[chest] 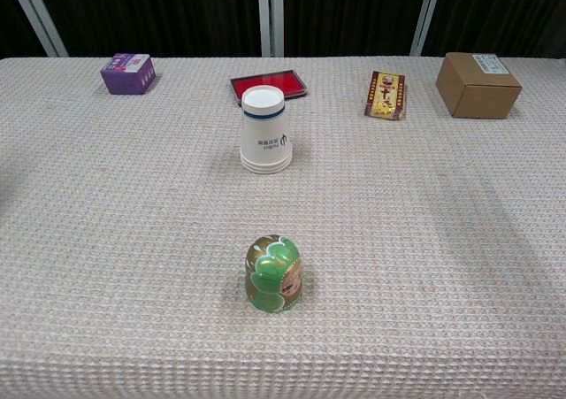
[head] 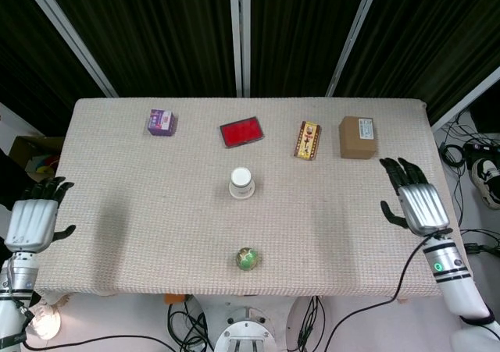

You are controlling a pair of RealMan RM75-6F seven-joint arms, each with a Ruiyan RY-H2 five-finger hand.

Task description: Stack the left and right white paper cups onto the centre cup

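Observation:
A stack of upside-down white paper cups (head: 241, 183) (chest: 265, 130) stands at the middle of the table, with nested rims showing at its base. My left hand (head: 33, 220) hangs off the table's left edge, open with fingers spread. At the right edge my right hand (head: 414, 198) is also open and holds nothing. Neither hand shows in the chest view.
Along the far side lie a purple box (head: 161, 122), a red flat case (head: 241, 131), a patterned packet (head: 308, 140) and a brown cardboard box (head: 358, 137). A green patterned cup (head: 248, 258) (chest: 273, 273) sits near the front edge, in front of the stack.

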